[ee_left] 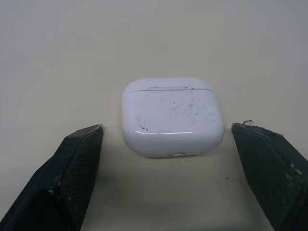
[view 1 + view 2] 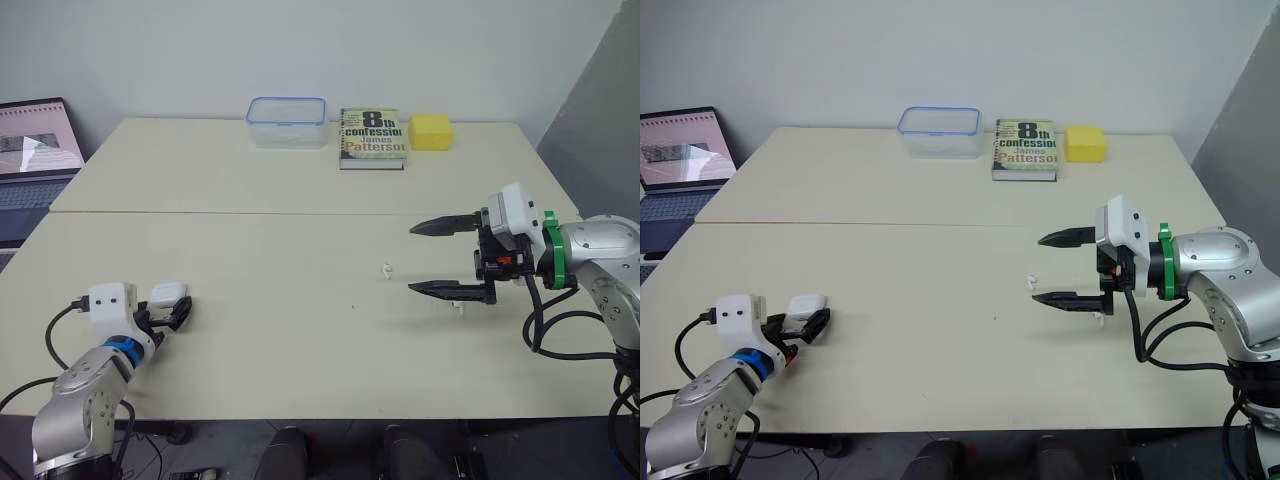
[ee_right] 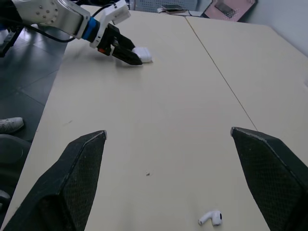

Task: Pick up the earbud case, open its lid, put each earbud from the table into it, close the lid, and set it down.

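At the table's [image 2: 300, 360] near edge, the left gripper [image 1: 166, 132] stands spread around the closed earbud case [image 1: 172, 115], not touching it (light, glossy, probably slippery; best pinched squarely across its sides). Farther off, the right gripper [image 2: 411, 260] gapes empty near an earbud [image 2: 387, 268].

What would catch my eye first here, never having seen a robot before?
A small white earbud case lies near the table's left front, between the left arm's open jaws, untouched. On the right, the other arm's jaws gape wide, with a tiny white earbud on the table near their tips.
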You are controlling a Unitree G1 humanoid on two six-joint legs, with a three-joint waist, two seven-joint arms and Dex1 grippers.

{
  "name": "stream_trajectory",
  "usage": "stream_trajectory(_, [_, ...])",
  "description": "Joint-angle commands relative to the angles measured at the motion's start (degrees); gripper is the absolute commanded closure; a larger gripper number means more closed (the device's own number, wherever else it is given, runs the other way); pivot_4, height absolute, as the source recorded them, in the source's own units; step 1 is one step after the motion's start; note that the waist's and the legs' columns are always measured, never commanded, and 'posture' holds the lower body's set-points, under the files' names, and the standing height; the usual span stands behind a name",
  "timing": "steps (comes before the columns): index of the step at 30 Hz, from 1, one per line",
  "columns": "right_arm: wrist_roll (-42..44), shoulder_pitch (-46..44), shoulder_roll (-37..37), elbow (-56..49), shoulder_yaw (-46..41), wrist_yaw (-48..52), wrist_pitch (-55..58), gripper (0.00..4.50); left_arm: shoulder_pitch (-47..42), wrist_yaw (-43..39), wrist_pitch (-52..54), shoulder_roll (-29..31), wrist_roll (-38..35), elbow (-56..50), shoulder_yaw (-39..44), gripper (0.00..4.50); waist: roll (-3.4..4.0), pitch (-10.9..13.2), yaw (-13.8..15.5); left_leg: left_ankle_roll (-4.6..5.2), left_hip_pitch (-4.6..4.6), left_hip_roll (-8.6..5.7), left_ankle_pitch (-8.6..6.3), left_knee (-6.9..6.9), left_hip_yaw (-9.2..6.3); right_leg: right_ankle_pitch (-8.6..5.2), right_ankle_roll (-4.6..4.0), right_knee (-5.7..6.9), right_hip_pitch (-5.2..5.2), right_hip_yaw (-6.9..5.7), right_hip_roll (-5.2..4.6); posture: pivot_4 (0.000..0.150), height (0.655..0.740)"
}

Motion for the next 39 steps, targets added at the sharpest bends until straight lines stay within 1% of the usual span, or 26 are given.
stream_trajectory(1, [0.3,-1.7,0.3,-0.2,-0.3,0.7,-0.5,0.16,-1.0,1.2,3.9,-0.2,0.0,2.2,-1.3,0.0,0.03,0.0,0.1,0.0,0.0,-0.01,0.0,0.0,0.01,0.0,0.0,0.0,0.0,0.0,0.0,0.15,0.74])
stream_trajectory(3, [0.3,-1.8,0.4,-0.3,-0.3,0.7,-0.5,0.16,-1.6,1.5,4.8,-0.4,-0.2,2.4,-1.1,0.0,0.04,0.0,0.2,0.0,0.0,-0.01,0.0,0.01,-0.01,0.0,0.01,0.0,0.0,0.0,0.0,0.15,0.74])
stream_trajectory(5, [0.2,-1.7,0.5,-0.4,-0.3,0.8,-0.5,0.0,-1.9,1.7,5.3,-0.3,0.0,2.6,-1.1,0.4,0.08,0.0,0.2,0.0,0.01,-0.01,0.0,0.01,-0.01,0.01,0.01,0.0,0.01,0.0,0.0,0.15,0.74])
stream_trajectory(6, [0.2,-1.7,0.6,-0.4,-0.4,0.7,-0.5,0.0,-2.0,1.6,5.6,-0.2,0.0,2.7,-1.2,0.57,0.11,-0.1,0.1,0.0,0.01,-0.01,0.0,0.01,0.01,0.01,0.01,0.0,0.01,0.0,0.0,0.15,0.74])
stream_trajectory(10, [0.2,-1.4,0.7,-0.8,-0.4,0.5,-0.4,0.0,-2.2,1.0,6.4,0.8,0.5,4.1,-1.8,1.73,0.11,-0.1,0.2,0.0,0.01,-0.03,0.0,0.01,0.02,0.01,0.02,-0.01,0.01,0.01,-0.01,0.15,0.74])
stream_trajectory(17, [0.6,0.0,0.3,-2.2,-1.2,-0.4,0.2,0.0,-1.0,-2.1,4.7,3.5,1.2,6.5,-2.4,1.75,0.18,-0.1,0.1,0.0,0.04,-0.01,0.0,-0.01,0.07,0.01,0.02,-0.01,0.01,0.03,-0.03,0.15,0.74])
stream_trajectory(19, [0.8,0.9,0.1,-2.8,-1.8,-1.1,0.6,0.0,0.0,-5.9,1.5,4.2,1.2,5.1,-4.1,1.75,0.18,-0.1,0.1,0.0,0.04,-0.01,0.0,-0.01,0.1,0.01,0.02,-0.02,0.0,0.05,-0.03,0.15,0.74])
stream_trajectory(20, [1.2,1.7,-0.1,-3.3,-2.4,-1.8,1.3,0.0,0.8,-9.7,-1.3,4.6,1.0,2.7,-6.2,1.75,0.16,-0.1,0.1,0.0,0.04,-0.01,0.0,-0.01,0.12,0.01,0.02,-0.02,0.0,0.06,-0.04,0.15,0.74])
stream_trajectory(23, [2.3,3.8,-0.9,-4.6,-3.6,-3.4,4.2,0.0,2.2,-17.6,-7.7,5.1,0.9,-2.1,-11.3,1.75,0.16,-0.1,0.4,0.0,-0.06,-0.08,-0.01,-0.02,0.17,0.0,0.02,-0.11,-0.04,0.09,-0.13,0.15,0.74])
stream_trajectory(26, [6.0,6.1,-0.8,-6.1,-5.2,-5.9,10.1,0.0,2.1,-23.8,-14.6,4.6,1.4,-5.3,-16.3,1.75,0.13,-0.1,1.3,0.0,-0.24,-0.19,-0.01,0.05,0.17,0.07,0.12,-0.32,-0.08,0.09,-0.23,0.15,0.74])
stream_trajectory(28, [8.8,7.6,-0.7,-7.7,-5.6,-8.3,14.8,0.0,1.2,-26.4,-19.4,3.5,2.7,-6.6,-20.0,1.75,0.04,0.0,1.5,0.03,-0.31,-0.18,-0.02,0.07,0.17,0.27,-0.09,-0.43,-0.07,0.11,-0.25,0.15,0.74])
stream_trajectory(32, [15.0,7.9,1.3,-9.4,-5.6,-16.8,27.4,0.0,-1.0,-31.9,-29.1,2.0,6.2,-7.5,-28.2,1.75,-0.04,0.0,1.4,0.04,-0.3,0.05,-0.03,0.04,0.2,0.35,-0.29,-0.43,-0.14,0.11,-0.19,0.15,0.74])
stream_trajectory(34, [21.5,6.7,3.1,-8.9,-6.6,-21.3,36.4,0.0,-2.0,-35.0,-34.6,2.2,8.1,-7.4,-31.5,1.75,-0.04,0.0,1.0,0.04,-0.29,0.03,-0.03,0.04,0.23,0.34,-0.31,-0.4,-0.17,0.11,-0.06,0.15,0.74])
stream_trajectory(36, [28.5,5.9,5.4,-8.1,-8.0,-25.5,43.8,0.0,-3.3,-36.9,-38.0,1.5,8.3,-7.1,-33.6,1.75,-0.04,0.0,0.7,0.04,-0.27,0.05,-0.03,0.02,0.25,0.34,-0.34,-0.38,-0.2,0.11,0.15,0.15,0.74])
stream_trajectory(39, [35.0,5.7,8.9,-7.0,-9.3,-32.0,50.1,0.0,-5.7,-39.3,-43.2,0.8,9.0,-5.3,-35.6,1.75,-0.05,0.0,0.6,0.04,-0.29,0.11,-0.03,0.04,0.18,0.31,-0.31,-0.36,-0.19,0.12,0.5,0.15,0.74])
